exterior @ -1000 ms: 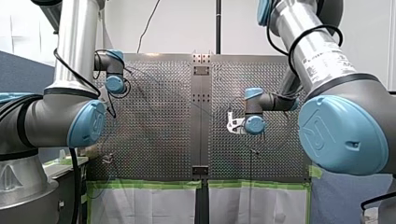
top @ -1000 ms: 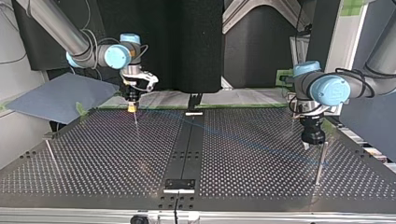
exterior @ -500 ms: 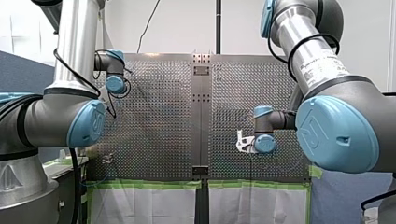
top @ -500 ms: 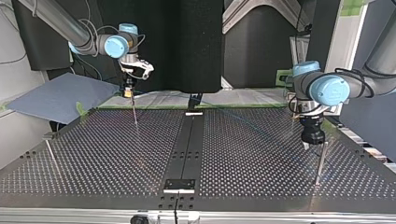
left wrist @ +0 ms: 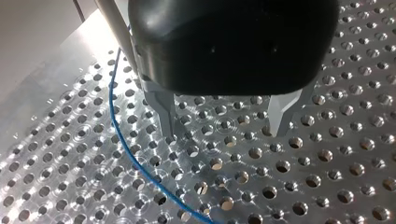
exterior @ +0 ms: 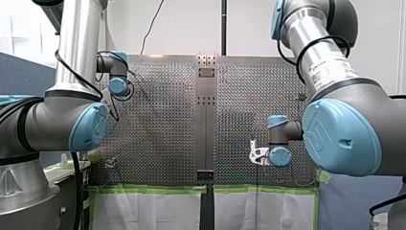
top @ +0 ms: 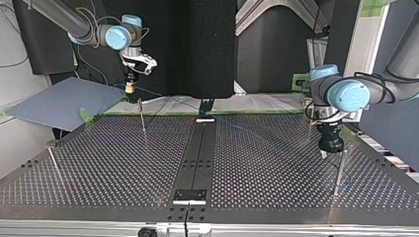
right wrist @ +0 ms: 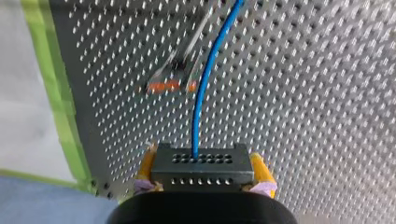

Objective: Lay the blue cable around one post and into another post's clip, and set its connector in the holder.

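Note:
In the right wrist view my right gripper (right wrist: 201, 175) is shut on the black perforated connector (right wrist: 201, 164), a yellow pad on each side. The blue cable (right wrist: 205, 84) runs straight ahead from it, past a thin post with an orange clip (right wrist: 173, 83). In the top view that gripper (top: 130, 91) hangs above the table's far edge, over a thin post (top: 142, 117). My left gripper (left wrist: 224, 126) stands open just above the perforated plate. The cable (left wrist: 122, 135) curves beside one finger, and a white post (left wrist: 112, 23) stands behind it. The top view shows this gripper (top: 323, 153) next to a post (top: 339, 170).
A third thin post (top: 54, 165) stands at the top view's left. A dark strip (top: 197, 153) runs down the table's middle, with a small bracket (top: 189, 195) at its near end and another (top: 205, 120) at the far end. Green tape (right wrist: 60, 107) marks the plate's edge.
My right gripper has carried the connector toward the taped edge of the table, rising and drifting left in the top view, drawing the cable along. My left arm has stayed still.

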You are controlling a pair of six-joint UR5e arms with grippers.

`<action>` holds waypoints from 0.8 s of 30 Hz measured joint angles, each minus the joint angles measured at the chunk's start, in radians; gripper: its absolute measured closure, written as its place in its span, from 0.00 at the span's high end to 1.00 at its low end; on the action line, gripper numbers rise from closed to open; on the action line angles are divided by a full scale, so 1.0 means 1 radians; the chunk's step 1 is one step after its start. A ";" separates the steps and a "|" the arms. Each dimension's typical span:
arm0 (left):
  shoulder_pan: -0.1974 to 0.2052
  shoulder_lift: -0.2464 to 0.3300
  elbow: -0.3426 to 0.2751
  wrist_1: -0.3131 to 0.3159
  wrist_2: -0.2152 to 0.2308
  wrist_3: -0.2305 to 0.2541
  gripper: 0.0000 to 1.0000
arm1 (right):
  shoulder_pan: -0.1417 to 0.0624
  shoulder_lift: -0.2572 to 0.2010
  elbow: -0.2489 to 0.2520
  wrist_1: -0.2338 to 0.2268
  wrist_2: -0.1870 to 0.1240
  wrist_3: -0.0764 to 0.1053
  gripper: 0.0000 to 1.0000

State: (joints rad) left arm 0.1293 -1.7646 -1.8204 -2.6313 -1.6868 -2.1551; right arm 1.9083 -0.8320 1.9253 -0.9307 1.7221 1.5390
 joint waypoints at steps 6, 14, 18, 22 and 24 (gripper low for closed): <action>-0.001 0.000 0.000 0.000 0.000 0.002 1.00 | -0.054 0.000 0.057 -0.057 -0.039 0.023 0.00; -0.004 0.000 0.000 -0.003 -0.002 0.004 1.00 | -0.133 0.000 0.136 -0.136 -0.117 -0.001 0.00; -0.007 0.000 -0.001 -0.004 -0.011 0.005 1.00 | -0.164 0.000 0.168 -0.168 -0.148 -0.014 0.00; -0.010 0.000 -0.001 -0.004 -0.014 0.005 1.00 | -0.197 0.000 0.199 -0.199 -0.159 -0.028 0.00; -0.011 0.000 -0.001 -0.004 -0.015 0.006 1.00 | -0.217 0.000 0.207 -0.210 -0.159 -0.037 0.00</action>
State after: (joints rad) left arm 0.1183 -1.7646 -1.8213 -2.6356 -1.7015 -2.1490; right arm 1.6913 -0.8324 2.1325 -1.1406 1.5632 1.5024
